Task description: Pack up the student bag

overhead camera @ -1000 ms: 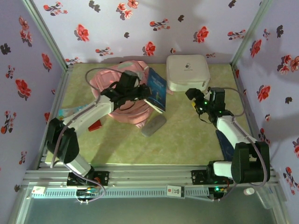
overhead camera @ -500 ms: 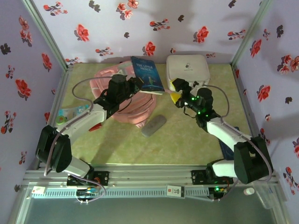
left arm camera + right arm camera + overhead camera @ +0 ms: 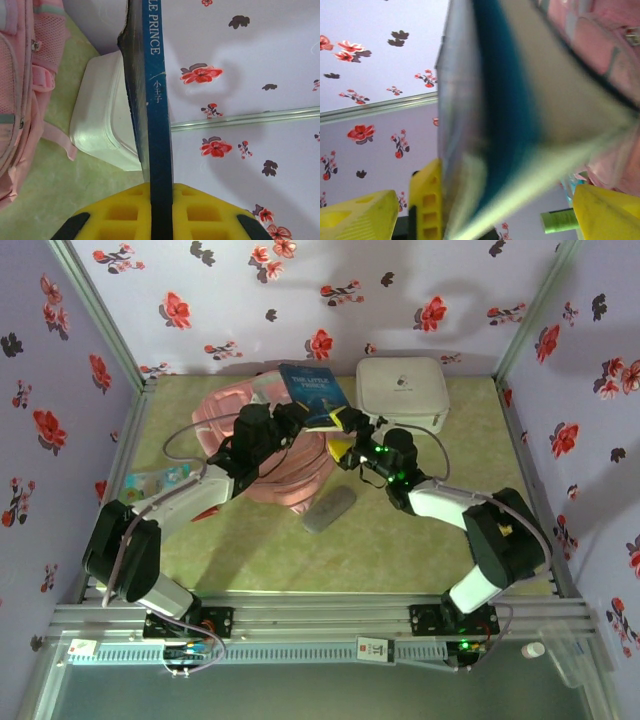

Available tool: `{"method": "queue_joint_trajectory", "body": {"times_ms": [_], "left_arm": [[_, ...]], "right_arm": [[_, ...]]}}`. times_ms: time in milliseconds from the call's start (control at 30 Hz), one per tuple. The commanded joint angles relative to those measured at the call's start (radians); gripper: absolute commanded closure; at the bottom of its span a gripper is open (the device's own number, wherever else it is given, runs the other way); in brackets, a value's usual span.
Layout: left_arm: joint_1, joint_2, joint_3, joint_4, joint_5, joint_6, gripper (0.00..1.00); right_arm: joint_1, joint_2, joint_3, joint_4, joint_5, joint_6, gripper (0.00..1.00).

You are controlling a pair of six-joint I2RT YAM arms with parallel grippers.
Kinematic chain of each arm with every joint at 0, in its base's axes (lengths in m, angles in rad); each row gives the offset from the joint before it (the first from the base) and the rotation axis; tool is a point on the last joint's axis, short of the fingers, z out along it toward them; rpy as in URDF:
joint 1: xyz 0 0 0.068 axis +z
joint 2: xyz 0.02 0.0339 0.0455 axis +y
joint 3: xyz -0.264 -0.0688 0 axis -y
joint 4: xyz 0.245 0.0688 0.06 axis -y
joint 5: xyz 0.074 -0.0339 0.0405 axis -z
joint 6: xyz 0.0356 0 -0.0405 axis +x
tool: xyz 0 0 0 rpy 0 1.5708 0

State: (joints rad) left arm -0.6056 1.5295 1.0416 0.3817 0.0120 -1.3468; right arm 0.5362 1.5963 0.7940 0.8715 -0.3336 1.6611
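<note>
- The table (image 3: 400,540) has a green top; its near edge shows between the arm bases.
- The student bag (image 3: 228,412) lies at about 11 o'clock on the table. The left arm crosses its middle, so the opening cannot be seen. In the left wrist view a strip of it (image 3: 20,90) shows at 9 o'clock, cut off by the frame. In the right wrist view it (image 3: 600,45) is a pink blur at 2 o'clock.
- The white hard case (image 3: 402,390) sits at 1 o'clock, near the bag but apart from it. The book covers part of it (image 3: 100,120) in the left wrist view.
- The blue book (image 3: 312,393) is lifted over the bag's 3 o'clock edge. Its spine (image 3: 155,100) shows a title cut off at the top. Close to the right camera it (image 3: 505,100) is out of focus.
- The left gripper (image 3: 290,418) is clamped on the book, one yellow finger on each cover (image 3: 161,200).
- The right gripper (image 3: 347,432) has its jaws spread wide, on either side of the book without touching it (image 3: 480,215).
- A grey pouch (image 3: 329,508) lies at 5 o'clock from the bag.
- Small items (image 3: 150,483) at 9 o'clock are too small to name.
</note>
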Motion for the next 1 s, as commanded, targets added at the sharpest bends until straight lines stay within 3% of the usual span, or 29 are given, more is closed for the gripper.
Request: {"method": "queue_joint_trajectory", "body": {"times_ms": [0,167,533,633,800,967], "left_arm": [[0.007,0.004,-0.009,0.146,0.012,-0.044,1.0],[0.008,0.013,-0.016,0.153,0.02,-0.039,1.0],[0.012,0.02,-0.064,0.175,0.026,-0.036,0.99],[0.017,0.003,-0.061,0.085,0.036,0.019,0.83],[0.036,-0.056,-0.055,-0.168,0.035,0.213,0.48],[0.044,-0.076,0.026,-0.522,0.014,0.542,0.2]], "right_arm": [[0.013,0.022,0.053,0.1,0.057,0.02,0.12],[0.015,0.024,0.039,0.028,0.122,0.063,0.25],[0.022,0.041,0.061,0.009,0.172,0.016,0.78],[0.022,0.023,0.059,0.0,0.184,-0.04,0.9],[0.02,-0.075,0.025,-0.148,0.224,-0.236,0.95],[0.011,-0.23,-0.007,-0.36,0.271,-0.47,0.96]]}}
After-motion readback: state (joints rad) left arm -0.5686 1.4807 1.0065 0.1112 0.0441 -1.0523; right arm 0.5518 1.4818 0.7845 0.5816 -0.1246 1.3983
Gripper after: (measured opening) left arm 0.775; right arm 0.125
